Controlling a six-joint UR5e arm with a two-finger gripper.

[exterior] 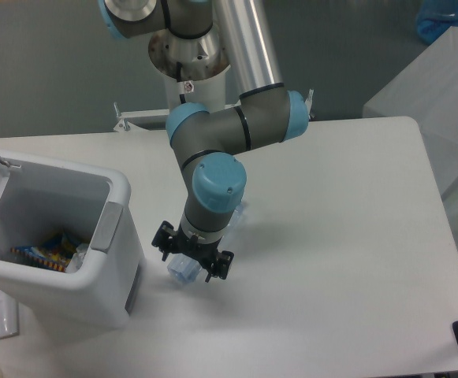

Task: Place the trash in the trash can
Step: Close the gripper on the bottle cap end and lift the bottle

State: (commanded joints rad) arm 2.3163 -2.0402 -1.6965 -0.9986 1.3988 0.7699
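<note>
White rectangular table (pixel 347 236), matte top, fills most of the view. Grey UR5e arm with light-blue joint caps (pixel 217 185) comes in from 12 o'clock and folds down to mid-table.

White boxy plastic trash can with rounded corners (pixel 114 272) sits at 9 o'clock from the wrist, near but not touching. Flip lid up, mouth open, grey tab on the side facing the arm. Colourful wrappers and something clear already lie in the bottom.

Clear slim plastic bottle (pixel 183 270) is right at the black two-finger gripper (pixel 193 258). Only its pale blue-tinted end shows, poking out at 7 o'clock from the fingers; another clear bit shows at 1 o'clock behind the wrist, could be the same bottle or the cup, can't tell. No green-strip cup clearly visible.

Gripper: fingers are fully open above the bottle, wide gap. No pinch on it, so it is not lifted.

My read on the step: once the bottle is gripped, lift straight up first, clear the can's near rim with margin, then traverse toward 9 o'clock. Release over the middle of the opening, not the rim. Thin plastic, so a light squeeze; a long bottle may swing, keep the move slow.
</note>
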